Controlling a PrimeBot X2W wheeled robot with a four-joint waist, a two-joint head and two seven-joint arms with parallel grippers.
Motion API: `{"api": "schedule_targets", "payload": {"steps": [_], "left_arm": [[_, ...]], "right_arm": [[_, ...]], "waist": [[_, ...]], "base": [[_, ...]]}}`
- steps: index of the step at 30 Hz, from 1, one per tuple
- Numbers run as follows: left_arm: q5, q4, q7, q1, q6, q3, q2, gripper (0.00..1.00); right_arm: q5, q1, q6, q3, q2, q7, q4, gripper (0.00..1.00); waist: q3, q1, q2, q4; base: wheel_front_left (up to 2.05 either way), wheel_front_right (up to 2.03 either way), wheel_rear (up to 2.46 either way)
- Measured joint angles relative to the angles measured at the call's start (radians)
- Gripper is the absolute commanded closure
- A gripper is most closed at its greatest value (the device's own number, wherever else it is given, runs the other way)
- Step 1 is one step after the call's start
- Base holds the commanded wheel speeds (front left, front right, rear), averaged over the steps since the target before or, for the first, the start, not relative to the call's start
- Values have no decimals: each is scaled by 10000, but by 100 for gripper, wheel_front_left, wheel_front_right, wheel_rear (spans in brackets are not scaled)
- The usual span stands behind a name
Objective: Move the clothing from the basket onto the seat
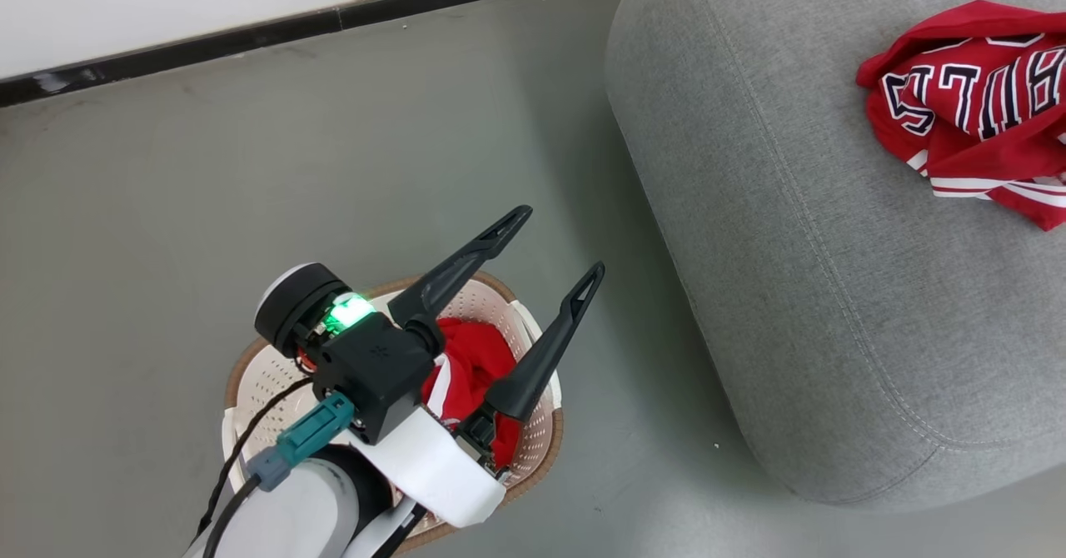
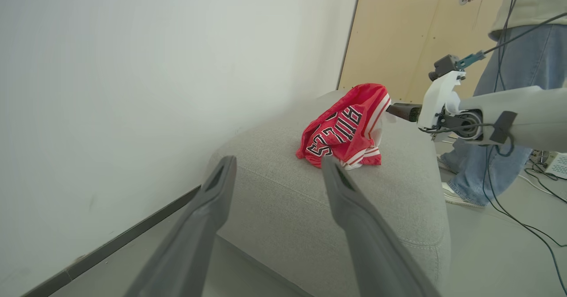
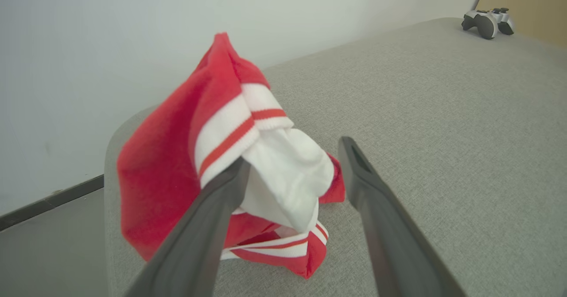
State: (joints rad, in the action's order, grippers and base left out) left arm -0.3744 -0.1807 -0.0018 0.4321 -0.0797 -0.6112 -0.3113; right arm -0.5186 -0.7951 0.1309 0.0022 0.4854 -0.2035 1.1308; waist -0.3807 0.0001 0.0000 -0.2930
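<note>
You have the basket on the floor at the lower left of the head view, with one garment in it. The left gripper hangs over both. The seat stands to the right, apart from the basket, and the wall runs behind. On the seat lies the jersey. It bunches between the right gripper's fingers and touches one of them. A controller lies farther back on the seat. A person stands on the floor at the seat's far side.
</note>
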Motion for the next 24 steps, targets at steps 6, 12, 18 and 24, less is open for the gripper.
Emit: {"api": "schedule_targets", "payload": {"steps": [6,12,18,24], "left_arm": [[0,0,-86,-13,-12,-82,15,0],[-2,29,-259,-80,-12,-82,48,0],[-4,194,-420,-273,-8,-71,88,0],[-33,405,-698,-487,67,-31,267,0]], "right_arm": [[-4,-1,0,4,0,-2,-27,0],[-6,1,0,226,140,-8,-355,0],[196,11,0,552,460,-81,-884,0],[382,7,0,947,510,-196,-1666,0]], "waist": [[122,0,0,-88],[305,0,0,-149],[524,0,0,-216],[777,0,0,-243]], "base": [[0,0,0],[0,0,0],[0,0,0],[0,0,0]]}}
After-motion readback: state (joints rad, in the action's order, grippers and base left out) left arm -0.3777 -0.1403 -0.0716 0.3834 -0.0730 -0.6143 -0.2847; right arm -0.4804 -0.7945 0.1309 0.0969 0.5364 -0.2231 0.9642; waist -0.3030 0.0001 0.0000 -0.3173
